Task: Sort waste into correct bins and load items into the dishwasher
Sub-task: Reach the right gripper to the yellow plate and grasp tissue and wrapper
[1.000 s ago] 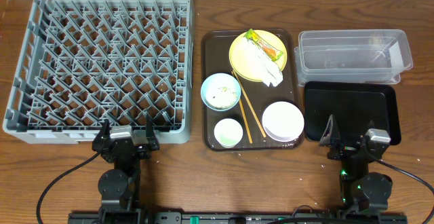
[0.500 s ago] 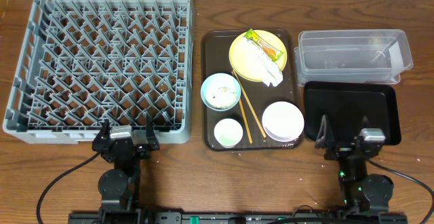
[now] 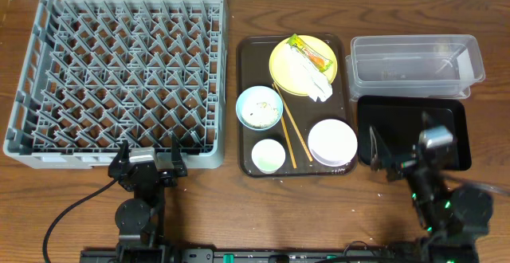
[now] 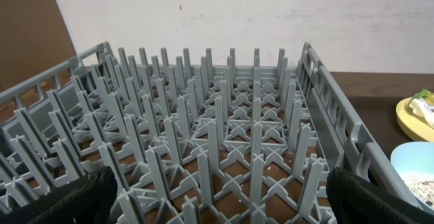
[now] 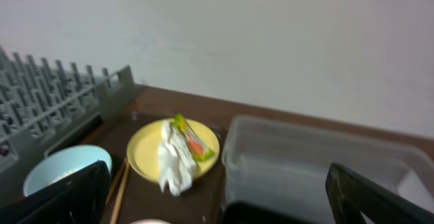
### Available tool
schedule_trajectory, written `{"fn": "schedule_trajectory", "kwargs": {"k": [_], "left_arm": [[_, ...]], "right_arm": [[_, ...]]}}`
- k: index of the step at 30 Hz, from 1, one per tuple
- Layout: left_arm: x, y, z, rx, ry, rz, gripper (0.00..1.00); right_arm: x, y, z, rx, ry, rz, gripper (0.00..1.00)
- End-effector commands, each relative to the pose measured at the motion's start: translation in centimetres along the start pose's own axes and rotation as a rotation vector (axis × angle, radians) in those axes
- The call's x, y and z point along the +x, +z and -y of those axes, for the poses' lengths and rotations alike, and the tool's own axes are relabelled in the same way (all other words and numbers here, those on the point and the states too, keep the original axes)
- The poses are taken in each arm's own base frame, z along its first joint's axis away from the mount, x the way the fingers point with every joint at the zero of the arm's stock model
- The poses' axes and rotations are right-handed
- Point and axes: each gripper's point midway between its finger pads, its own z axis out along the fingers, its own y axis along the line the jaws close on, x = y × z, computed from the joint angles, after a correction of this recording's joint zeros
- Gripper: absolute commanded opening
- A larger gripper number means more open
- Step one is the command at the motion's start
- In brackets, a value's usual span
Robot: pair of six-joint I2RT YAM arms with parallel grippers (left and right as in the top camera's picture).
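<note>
Overhead, grey dish rack [image 3: 72,156] left on the wooden surface [image 3: 223,207], brown serving tray [image 3: 255,64] centre with napkin [image 3: 312,78] and snack wrapper [image 3: 312,52] on the yellow plate [image 3: 283,60], clear tub [image 3: 410,64] and black tray [image 3: 406,119] right, left gripper [image 3: 149,147] and right gripper [image 3: 396,153] both empty, jaws spread wide

I see my grey peg-latticed rack [image 3: 119,72], yellow plate [image 3: 283,68], orange-and-green wrapper [image 3: 311,53], white napkin [image 3: 315,80], light blue bowl [image 3: 239,107], black tray [image 3: 406,119], brown bench [image 3: 239,207].

A dark brown wooden table [image 3: 231,215] with visible grain is seen under even light. Behind it a plain whitish wall [image 4: 271,13] is seen, bordered on one side by a brown panel [image 4: 27,20].
</note>
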Motion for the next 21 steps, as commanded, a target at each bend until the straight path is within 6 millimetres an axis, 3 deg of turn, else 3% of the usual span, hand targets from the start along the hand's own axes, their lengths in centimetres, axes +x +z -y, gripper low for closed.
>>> {"fn": "schedule_trajectory", "kwargs": {"k": [1, 7, 10, 17, 21], "left_arm": [[1.8, 0.1, -0.2, -0.009, 0.020, -0.055, 0.99], [1.8, 0.1, -0.2, -0.009, 0.020, -0.055, 0.99], [1.8, 0.1, -0.2, -0.009, 0.020, -0.055, 0.99], [1.8, 0.1, -0.2, -0.009, 0.020, -0.055, 0.99], [1.8, 0.1, -0.2, -0.009, 0.020, -0.055, 0.99]], "right_arm": [[-2.9, 1.4, -1.5, -0.121, -0.039, -0.011, 0.99], [-8.0, 5.5, -2.4, -0.288, -0.001, -0.101, 0.99], [-9.2, 7.7, -2.3, -0.343, 0.010, -0.192, 0.99], [-9.5, 12.8, -3.4, -0.456, -0.057, -0.392, 0.99], [-7.7, 16.2, -4.3, -0.448, -0.126, -0.522, 0.99]]}}
